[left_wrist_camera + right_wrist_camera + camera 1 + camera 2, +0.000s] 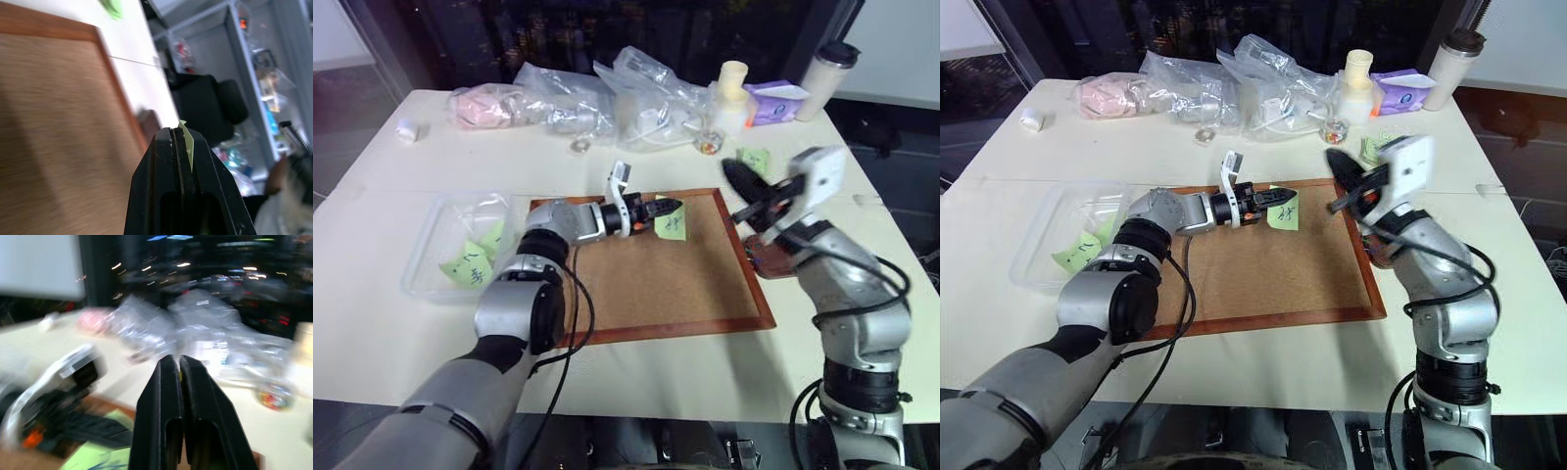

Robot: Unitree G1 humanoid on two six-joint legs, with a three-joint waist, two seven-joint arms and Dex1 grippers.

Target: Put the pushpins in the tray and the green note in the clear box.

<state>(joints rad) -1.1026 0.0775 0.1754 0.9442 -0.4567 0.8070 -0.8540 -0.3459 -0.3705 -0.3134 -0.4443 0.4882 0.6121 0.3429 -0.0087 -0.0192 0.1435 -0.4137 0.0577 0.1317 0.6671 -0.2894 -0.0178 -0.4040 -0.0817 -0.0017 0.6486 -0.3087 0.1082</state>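
Left arm (head view): nearest the camera, it rises from 7 o'clock and bends across the cork board [656,279], forearm level, wrist pointing toward 3 o'clock.
Left pincer [672,209]: closed on the edge of a green note [672,225] over the board's far edge, near 12 o'clock of the board.
Right arm (head view): comes up from 5 o'clock, elbow bent, wrist lifted above the board's right edge.
Right pincer [736,177]: black fingers pressed together, tilted upward; whether anything sits between them cannot be told.
Tray [766,257]: one dark brown dish on the table [391,323] just off the board's right frame, partly hidden behind the right forearm.
Clear box [429,245]: one, at 9 o'clock of the board, with two green notes [470,269] inside.
Green notes counted: four. One gripped, two in the box, one more [754,160] on the table at 1 o'clock of the board.
Pushpins: too small to make out.
Far table edge: clear plastic bags [607,98], one small glass jar [708,143] of coloured bits, one pale bottle [731,93], one lidded cup [827,76].
Left wrist view: two black fingers [161,186] closed, a sliver of green paper [187,142] pinched between them, cork below.
Right wrist view: two fingers [159,416] shut against each other, the bags beyond them, the left pincer [105,428] and note [100,458] below.
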